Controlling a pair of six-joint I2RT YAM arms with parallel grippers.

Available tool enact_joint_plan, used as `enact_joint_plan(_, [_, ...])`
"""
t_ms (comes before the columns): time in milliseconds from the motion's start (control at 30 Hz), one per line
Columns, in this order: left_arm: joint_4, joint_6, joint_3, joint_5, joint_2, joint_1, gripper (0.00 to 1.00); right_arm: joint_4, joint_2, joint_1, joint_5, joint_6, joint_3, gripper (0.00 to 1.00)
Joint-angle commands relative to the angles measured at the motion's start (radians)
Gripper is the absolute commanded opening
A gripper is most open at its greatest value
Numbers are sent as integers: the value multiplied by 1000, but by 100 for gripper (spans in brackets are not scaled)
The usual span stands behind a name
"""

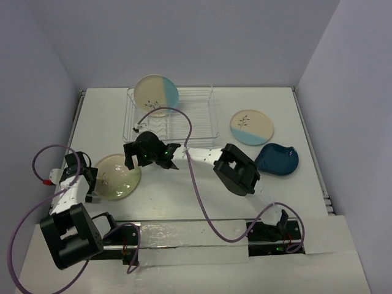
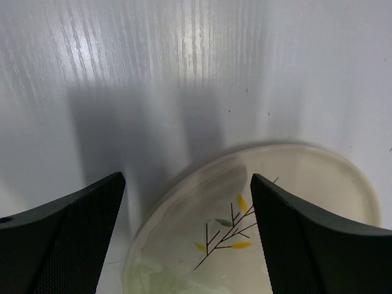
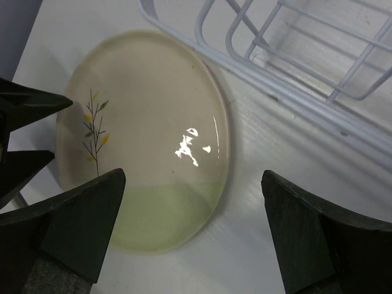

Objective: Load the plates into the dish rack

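A cream and pale green plate (image 1: 117, 176) lies flat on the table, left of centre. My left gripper (image 1: 92, 182) sits at its left rim, open, and in the left wrist view the plate's rim (image 2: 257, 226) lies between the wide-apart fingers of that gripper (image 2: 187, 236). My right gripper (image 1: 133, 160) hovers open over the plate's far right edge, with the plate (image 3: 147, 135) below it and nothing held by the gripper (image 3: 193, 236). The dish rack (image 1: 184, 119) holds one cream and light-blue plate (image 1: 156, 95) upright. Another such plate (image 1: 252, 127) and a dark blue one (image 1: 277, 158) lie flat on the right.
The rack's white wires (image 3: 288, 55) run close to the green plate's far edge. Purple cables (image 1: 196, 184) loop over the table from both arms. Walls close in the table at the back and on both sides.
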Motion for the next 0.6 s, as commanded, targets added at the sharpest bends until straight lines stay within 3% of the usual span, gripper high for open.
enact_joint_plan(0, [30, 17, -25, 94, 26, 8, 92, -58, 84, -8, 8, 36, 88, 99])
enact_joint_plan(367, [64, 64, -21, 138, 55, 7, 91, -74, 91, 62, 103, 58, 37, 98])
enact_joint_plan(567, [73, 72, -23, 145, 56, 8, 91, -72, 112, 69, 32, 67, 85, 98])
